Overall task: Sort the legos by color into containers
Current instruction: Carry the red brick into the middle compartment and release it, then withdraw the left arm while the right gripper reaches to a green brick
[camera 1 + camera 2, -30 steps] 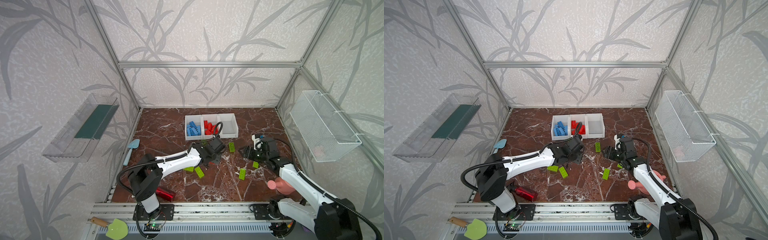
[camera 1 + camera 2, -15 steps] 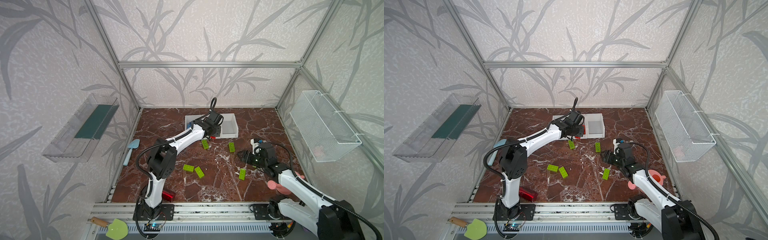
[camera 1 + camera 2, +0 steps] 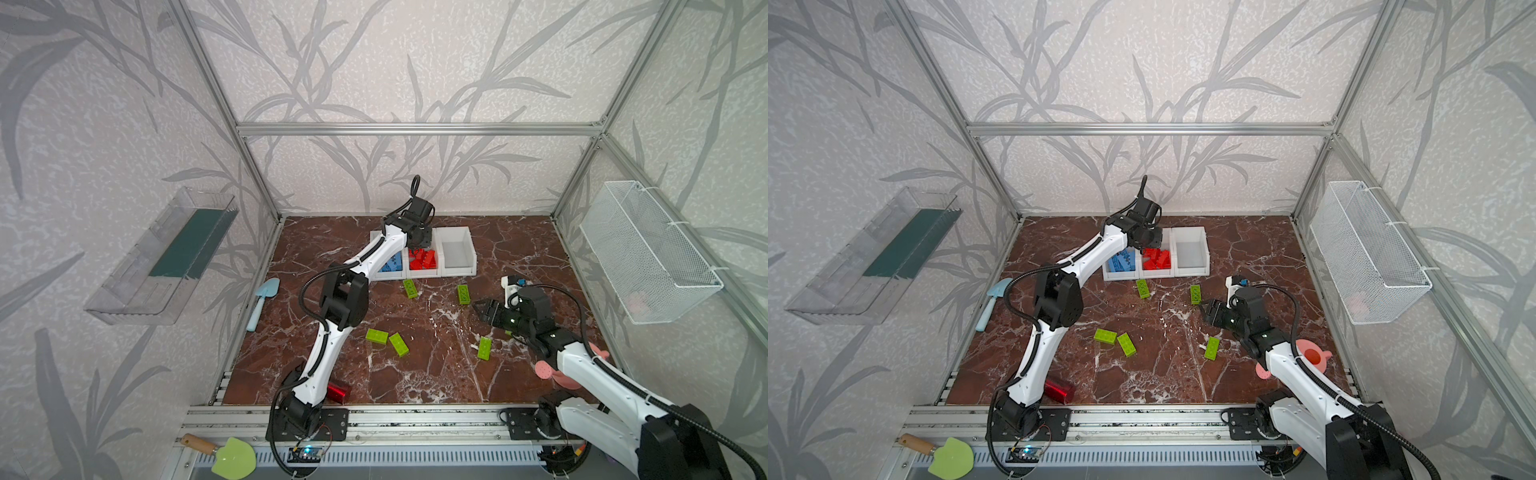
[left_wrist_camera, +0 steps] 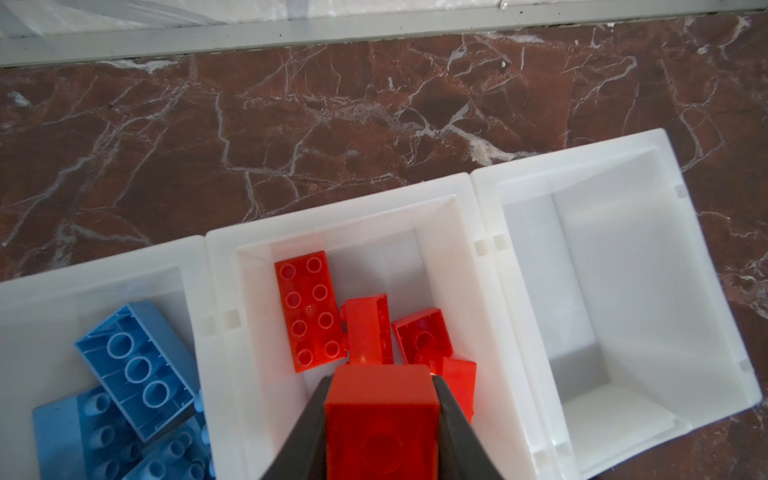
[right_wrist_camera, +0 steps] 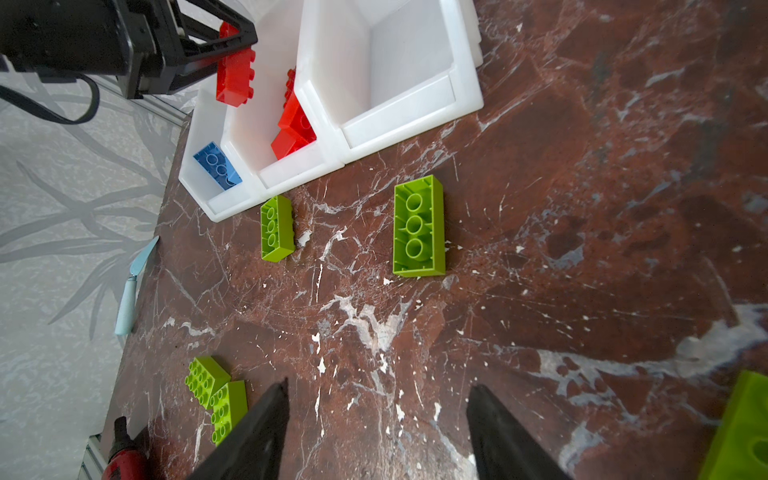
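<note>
Your left gripper (image 4: 381, 380) pinches a red brick (image 4: 382, 428) over the middle bin (image 4: 457, 249) (reds (image 4: 309, 309) inside). Likely light, rigid, slick: grip flat sides. Your right gripper (image 5: 377, 384) gapes empty near green bricks (image 5: 419, 226) on the table (image 5: 582, 208).

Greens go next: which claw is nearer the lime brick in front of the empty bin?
Right. The right claw, open, is just beside that lime brick; the left claw holds a red brick above the middle bin.

I can read no writing, brand, number or sign on any of my feeds. The legos (image 5: 419, 226) show only bare studs and tubes, and the containers (image 4: 478, 208) are plain white.
</note>
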